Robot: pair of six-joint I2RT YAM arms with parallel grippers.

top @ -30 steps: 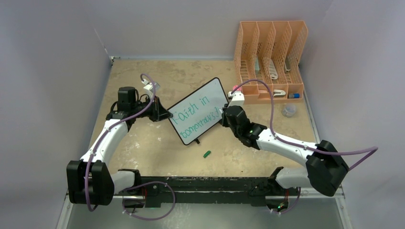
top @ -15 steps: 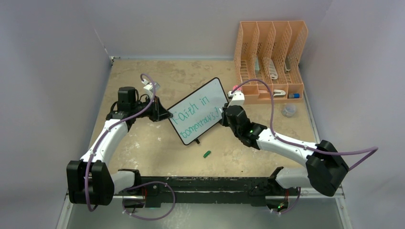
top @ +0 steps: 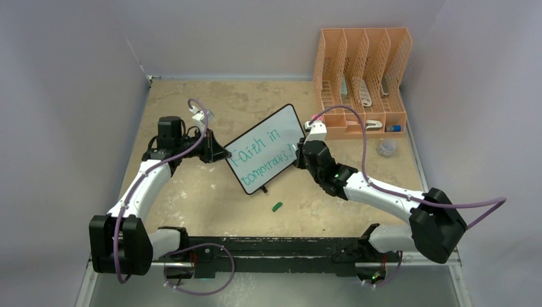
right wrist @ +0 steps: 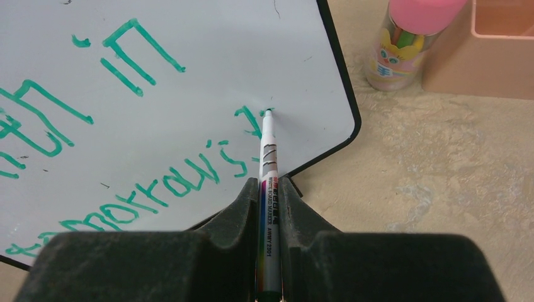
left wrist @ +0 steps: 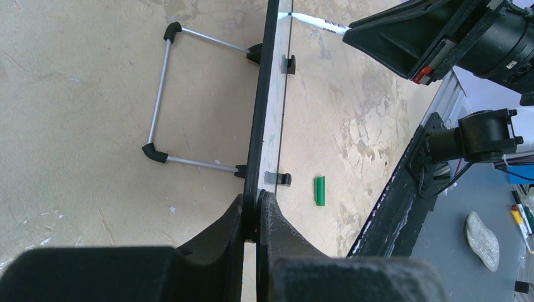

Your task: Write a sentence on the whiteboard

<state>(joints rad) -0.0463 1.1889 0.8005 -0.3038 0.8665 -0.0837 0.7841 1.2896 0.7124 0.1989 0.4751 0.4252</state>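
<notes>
The whiteboard [top: 265,148] stands tilted mid-table on its wire stand [left wrist: 157,100]. Green lettering [right wrist: 126,163] reads "Faith in" above "tomorrow's", with a fresh partial stroke [right wrist: 250,118] at the right. My left gripper [left wrist: 257,202] is shut on the whiteboard's edge [left wrist: 263,126]. My right gripper [right wrist: 269,189] is shut on a white marker [right wrist: 267,157]; its tip touches the board at the fresh stroke, near the board's right edge. In the top view the left gripper [top: 220,153] is at the board's left end and the right gripper [top: 298,152] at its right.
A green marker cap [top: 277,206] lies on the table in front of the board, also in the left wrist view [left wrist: 320,190]. An orange file rack [top: 361,80] stands at the back right. A pink-lidded jar [right wrist: 409,38] stands beside the board's right corner. A clear cup [top: 386,148] is further right.
The right gripper has shifted very slightly at the board's right edge. The left arm and board have not moved.
</notes>
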